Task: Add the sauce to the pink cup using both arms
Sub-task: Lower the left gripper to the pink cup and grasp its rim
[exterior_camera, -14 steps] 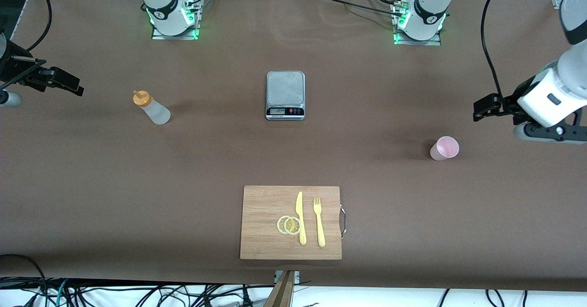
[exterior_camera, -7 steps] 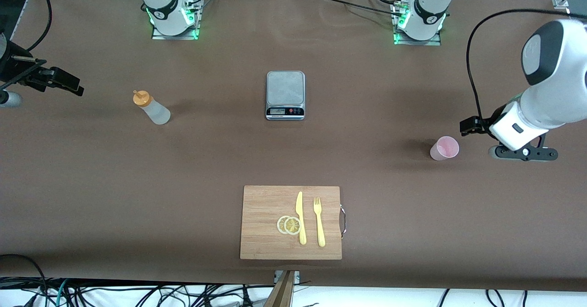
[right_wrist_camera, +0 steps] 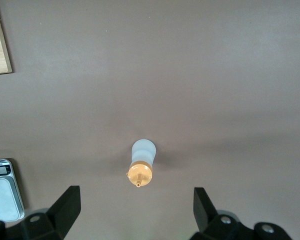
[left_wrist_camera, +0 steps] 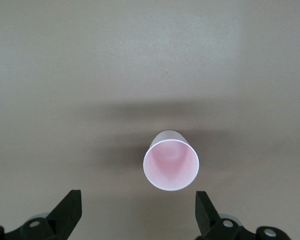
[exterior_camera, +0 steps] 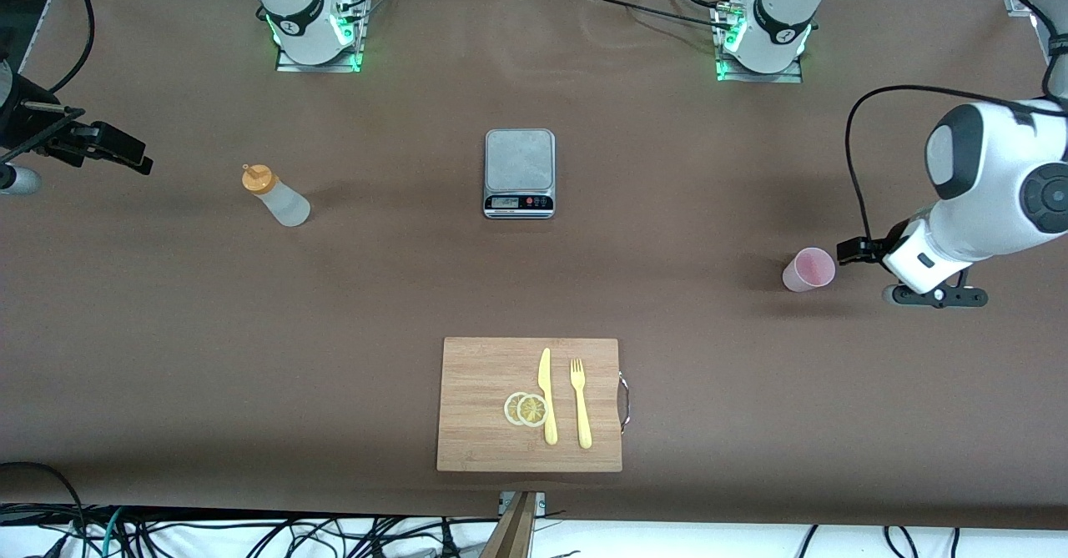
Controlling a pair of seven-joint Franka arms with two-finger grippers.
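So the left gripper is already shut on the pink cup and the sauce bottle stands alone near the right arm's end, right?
Not quite. The left gripper is open, with the pink cup free on the table below its spread jaws, as the left wrist view shows. The sauce bottle does stand alone near the right arm's end.

A robotics lab, most likely: a long brown-covered table [exterior_camera: 167, 358] with two white arm bases [exterior_camera: 313, 24] bolted along its top edge and lit green, loose black cables [exterior_camera: 250, 533] trailing below its bottom edge, and a kitchen scale [exterior_camera: 519, 173] and cutting board [exterior_camera: 484, 408] laid out as props.
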